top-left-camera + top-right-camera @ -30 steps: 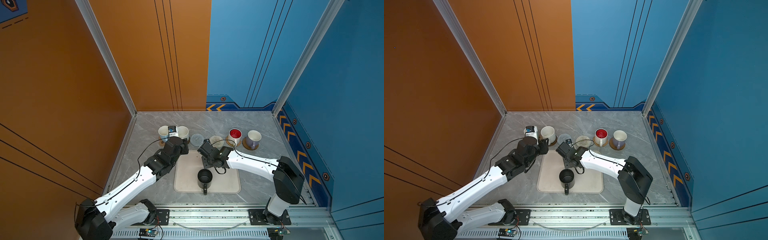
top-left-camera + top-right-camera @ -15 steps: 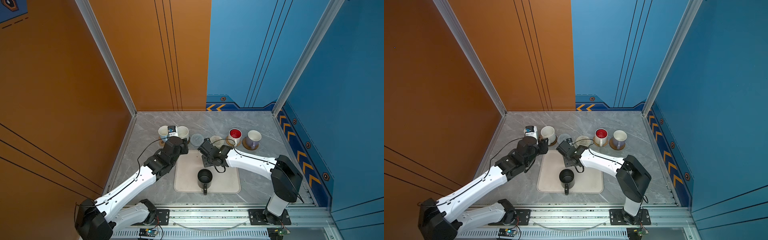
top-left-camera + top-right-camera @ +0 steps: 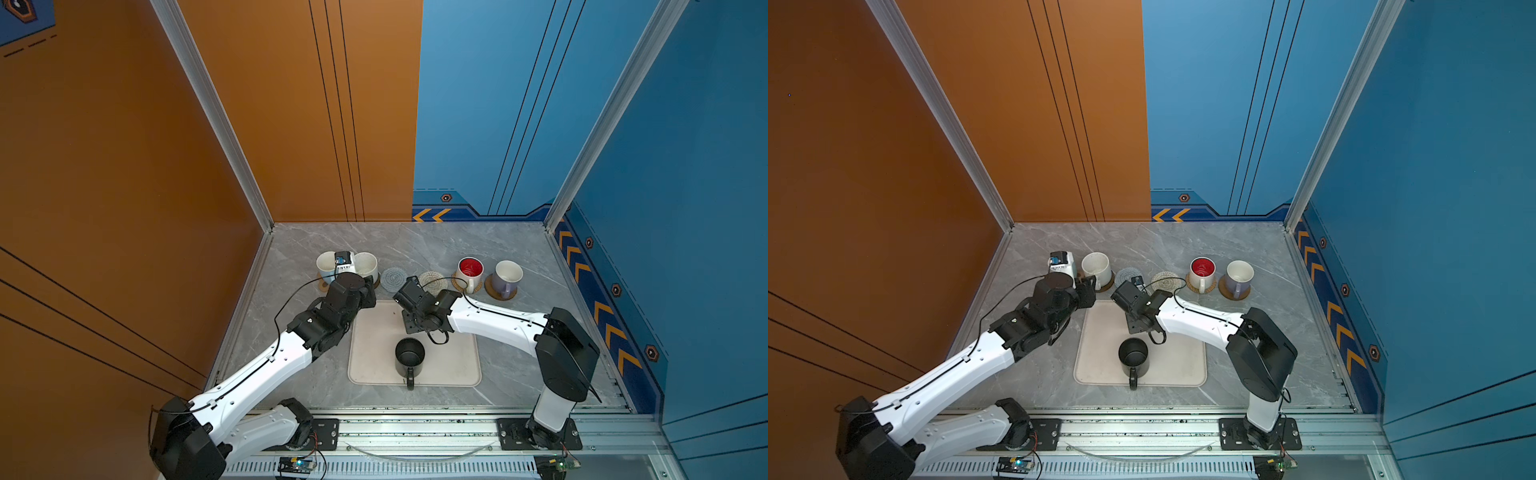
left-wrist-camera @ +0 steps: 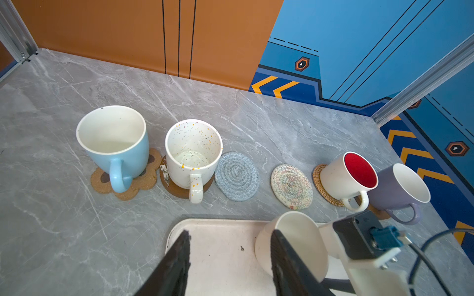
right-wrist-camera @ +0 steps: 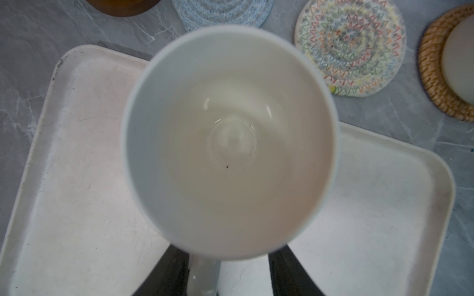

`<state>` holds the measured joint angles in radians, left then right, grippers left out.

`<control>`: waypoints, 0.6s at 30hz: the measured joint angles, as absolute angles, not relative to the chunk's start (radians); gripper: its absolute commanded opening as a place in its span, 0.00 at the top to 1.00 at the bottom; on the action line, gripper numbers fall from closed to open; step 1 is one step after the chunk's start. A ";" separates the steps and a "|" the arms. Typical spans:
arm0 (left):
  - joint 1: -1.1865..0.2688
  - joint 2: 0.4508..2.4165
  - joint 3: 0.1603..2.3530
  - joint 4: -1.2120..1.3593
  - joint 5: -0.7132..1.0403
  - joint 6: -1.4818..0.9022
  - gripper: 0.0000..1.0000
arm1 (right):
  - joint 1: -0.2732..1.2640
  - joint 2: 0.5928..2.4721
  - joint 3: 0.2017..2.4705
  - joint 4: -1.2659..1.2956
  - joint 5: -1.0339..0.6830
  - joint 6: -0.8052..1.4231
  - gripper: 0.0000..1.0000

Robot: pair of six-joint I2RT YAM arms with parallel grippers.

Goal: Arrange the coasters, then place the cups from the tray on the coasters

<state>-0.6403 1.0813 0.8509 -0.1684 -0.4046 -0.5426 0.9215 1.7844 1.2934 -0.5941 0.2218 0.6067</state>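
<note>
The tray (image 3: 453,365) holds the black mug (image 3: 409,356) toward its near edge and the cream-white mug in its far part. Over its far part the right gripper (image 5: 228,266) is still closing on the handle of the cream-white mug (image 5: 230,141), which looks tilted in the left wrist view. The left gripper (image 4: 230,234), jaws apart and empty, hovers by the tray's far left corner and is best held clear. Two mats lie free just beyond the far rim: the grey-blue woven coaster (image 4: 236,176) and the white woven coaster (image 4: 292,186) (the speckled mug (image 4: 193,153) and the red-lined mug (image 4: 343,176) stand just beside them). I would lift the mug clear of the rim, level it, centre its base over one mat and lower it straight down — a woven mat probably slides if dragged — and free the handle only once the base sits flat.
</note>
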 measured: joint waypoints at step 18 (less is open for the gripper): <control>-0.636 1.081 0.851 -0.168 -0.404 -0.543 0.48 | 0.916 1.807 1.305 -0.594 0.221 0.607 0.57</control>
<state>-0.6365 1.0813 0.8509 -0.1684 -0.4038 -0.5426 0.9161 1.8069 1.3048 -0.5938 0.2207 0.6067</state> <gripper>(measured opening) 0.516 0.436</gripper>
